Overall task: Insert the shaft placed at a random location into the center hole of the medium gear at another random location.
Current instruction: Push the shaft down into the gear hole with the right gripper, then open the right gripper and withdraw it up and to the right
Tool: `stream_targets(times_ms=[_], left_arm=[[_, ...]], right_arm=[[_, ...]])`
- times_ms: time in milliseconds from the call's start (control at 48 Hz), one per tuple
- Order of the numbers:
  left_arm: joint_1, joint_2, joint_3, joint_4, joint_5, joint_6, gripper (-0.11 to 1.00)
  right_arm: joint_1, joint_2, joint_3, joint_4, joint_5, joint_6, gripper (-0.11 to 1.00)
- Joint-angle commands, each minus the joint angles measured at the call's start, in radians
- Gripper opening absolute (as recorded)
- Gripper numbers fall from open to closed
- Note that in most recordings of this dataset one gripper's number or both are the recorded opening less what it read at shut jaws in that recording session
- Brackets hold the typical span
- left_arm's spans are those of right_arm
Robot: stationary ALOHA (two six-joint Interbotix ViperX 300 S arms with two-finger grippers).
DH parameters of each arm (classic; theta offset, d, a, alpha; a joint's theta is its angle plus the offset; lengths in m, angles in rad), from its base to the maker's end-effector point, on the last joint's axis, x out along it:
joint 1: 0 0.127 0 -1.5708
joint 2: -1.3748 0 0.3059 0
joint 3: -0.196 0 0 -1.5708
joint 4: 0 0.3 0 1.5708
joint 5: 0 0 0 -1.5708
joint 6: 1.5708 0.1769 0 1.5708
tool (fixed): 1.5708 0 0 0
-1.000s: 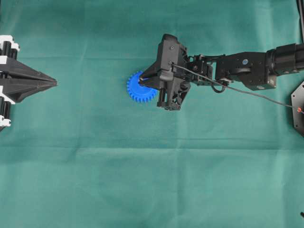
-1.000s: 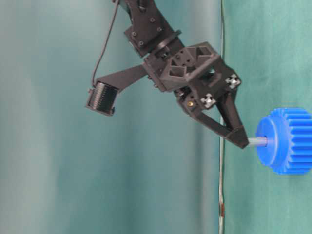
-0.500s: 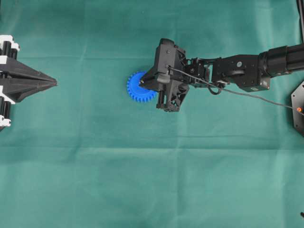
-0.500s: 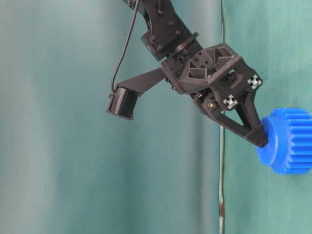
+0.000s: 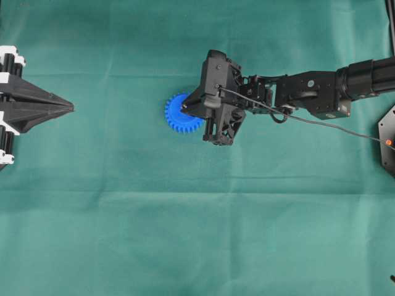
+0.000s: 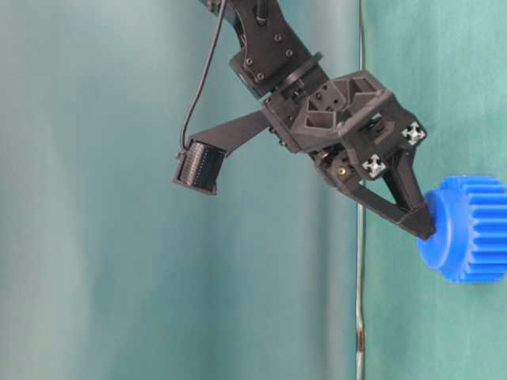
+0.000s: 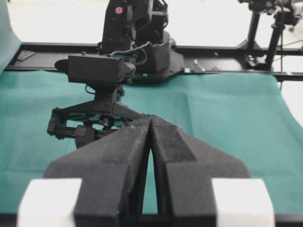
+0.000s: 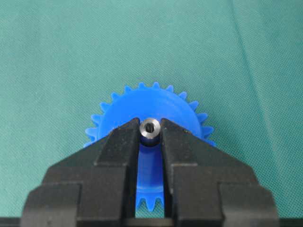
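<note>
The medium gear (image 5: pixel 178 117) is a bright blue toothed wheel lying flat on the green cloth, also seen in the table-level view (image 6: pixel 475 229). The shaft (image 8: pixel 150 127), a short silvery pin with a dark bore in its end, stands in the gear's (image 8: pixel 142 101) hub and fills the center hole, which is hidden. My right gripper (image 8: pixel 150 130) presses down against the hub with a fingertip close on each side of the shaft's end. In the table-level view the right gripper (image 6: pixel 426 228) touches the hub and no shaft shows. My left gripper (image 5: pixel 72 108) rests shut at the left edge, holding nothing (image 7: pixel 150 117).
Green cloth (image 5: pixel 197 234) covers the whole table. A thin cable (image 5: pixel 333 123) runs from the right arm to a black plate (image 5: pixel 387 139) at the right edge. The right arm (image 5: pixel 321 92) stretches in from the right.
One second ago a length of shaft showed between the fingertips and the hub. The right gripper then pushed toward the gear and the shaft sank in. Nothing has moved in the last half second.
</note>
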Motion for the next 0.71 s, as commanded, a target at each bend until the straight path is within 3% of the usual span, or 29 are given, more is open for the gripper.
stream_targets(times_ms=[0, 208, 250, 688], left_arm=[[-0.002, 0.006, -0.025, 0.002, -0.005, 0.000, 0.00], [-0.002, 0.006, -0.025, 0.002, -0.005, -0.002, 0.00], [-0.002, 0.006, -0.023, 0.000, -0.005, -0.002, 0.00], [-0.002, 0.006, -0.025, 0.002, 0.002, 0.000, 0.00]], right_arm=[[0.002, -0.012, -0.020, 0.003, -0.012, 0.014, 0.21], [0.002, -0.058, -0.023, 0.005, -0.014, 0.011, 0.80], [0.002, -0.075, -0.021, 0.003, -0.014, 0.011, 0.86], [0.002, -0.268, 0.002, -0.008, 0.055, -0.008, 0.81]])
